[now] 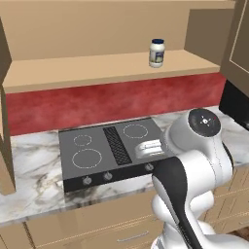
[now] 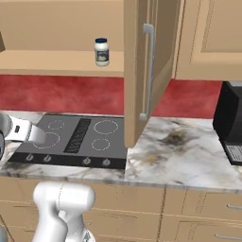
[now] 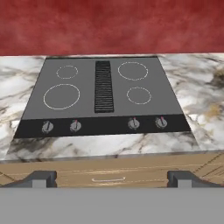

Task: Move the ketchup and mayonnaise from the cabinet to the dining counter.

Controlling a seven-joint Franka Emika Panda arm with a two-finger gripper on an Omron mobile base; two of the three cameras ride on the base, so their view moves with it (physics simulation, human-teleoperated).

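The mayonnaise (image 1: pixel 156 52) (image 2: pixel 101 51), a white jar with a dark blue lid, stands upright on the bottom shelf of the open cabinet (image 1: pixel 97 68) (image 2: pixel 56 61). The cabinet's right door (image 2: pixel 142 71) is swung out toward me, its silver bar handle facing right. The ketchup and the dining counter are out of view. My gripper (image 3: pixel 112 179) is open with nothing between its fingers, its two dark fingertips (image 3: pixel 41 178) standing wide apart. It hangs low in front of the cooktop, well below the shelf, facing the wall. The white hand (image 1: pixel 148 147) (image 2: pixel 28 132) hovers short of the burners.
A black cooktop (image 3: pixel 105 92) with several knobs is set in the marble worktop (image 2: pixel 179 151) under the cabinet, with a red backsplash (image 3: pixel 109 26) behind. A dark coffee machine (image 2: pixel 230 123) stands at the right. Tan drawers (image 3: pixel 109 173) run below the worktop edge.
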